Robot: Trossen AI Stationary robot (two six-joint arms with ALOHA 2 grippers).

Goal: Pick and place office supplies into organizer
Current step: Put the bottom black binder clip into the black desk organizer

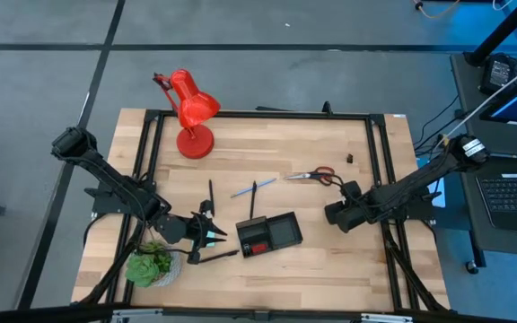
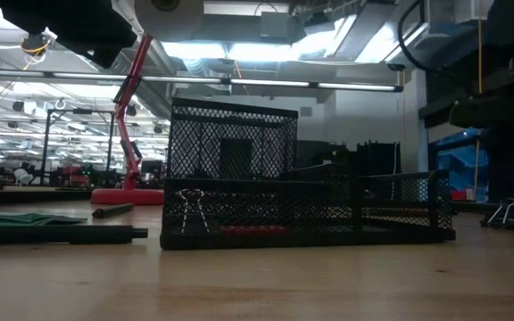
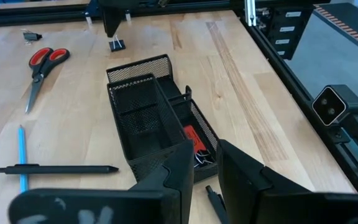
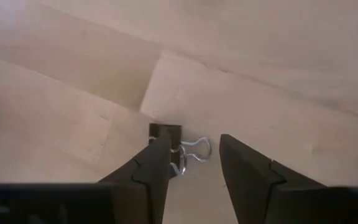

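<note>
The black mesh organizer [image 1: 270, 233] stands near the table's middle. A red piece [image 3: 191, 134] and a black clip [image 2: 190, 210] lie in its compartments. My left gripper [image 3: 205, 177] is open, just left of the organizer, above a black pen [image 1: 214, 257]. My right gripper [image 4: 194, 163] is open and points down. Its fingers are above a small black binder clip [image 4: 178, 144] that lies flat on the table, right of the organizer. Red-handled scissors [image 1: 317, 176], a light blue pen [image 1: 244, 190], two more black pens [image 1: 253, 199] [image 1: 211, 194] and another clip [image 1: 349, 158] lie loose farther back.
A red desk lamp [image 1: 189, 112] stands at the far left of the table. A small green plant [image 1: 153, 266] sits at the near left corner, beside my left arm. Black frame rails [image 1: 377, 152] run along the table's edges. Bare wood lies between the organizer and the near edge.
</note>
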